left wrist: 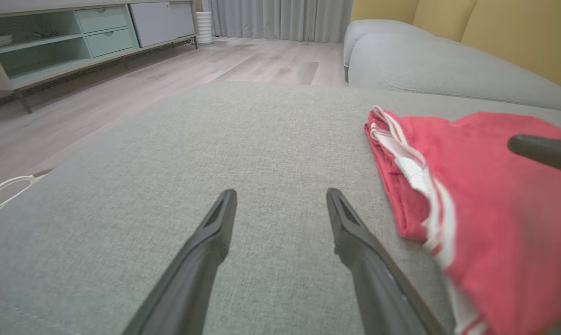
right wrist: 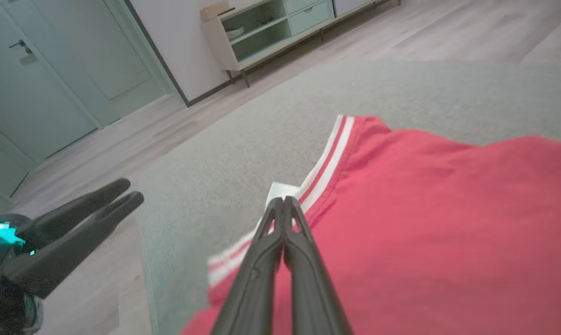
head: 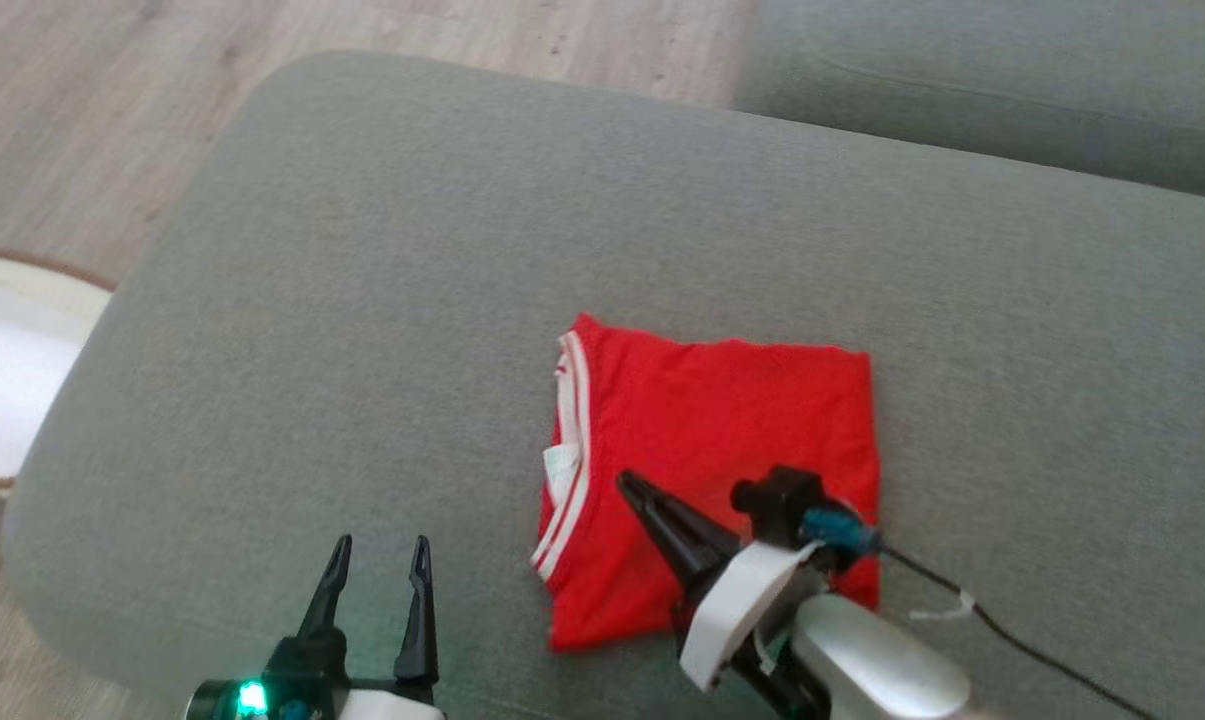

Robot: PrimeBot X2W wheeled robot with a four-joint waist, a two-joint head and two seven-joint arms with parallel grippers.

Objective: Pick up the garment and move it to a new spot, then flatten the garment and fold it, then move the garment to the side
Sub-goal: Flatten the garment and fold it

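Red garment [head: 712,440] on grey cushion [head: 362,250]; pale wood floor [head: 82,100] beyond.

Garment [head: 722,420] lies on the sofa seat [head: 362,300], right of frame centre; left gripper [head: 381,548] at lower left, right gripper [head: 625,483] over the garment's lower part.

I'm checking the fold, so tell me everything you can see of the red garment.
The red garment is a soft-looking shirt with white-striped collar trim and a white label, folded into a rough rectangle, lying flat on the grey cushion. The right hand, shut, points over it near the collar; whether it touches is unclear.
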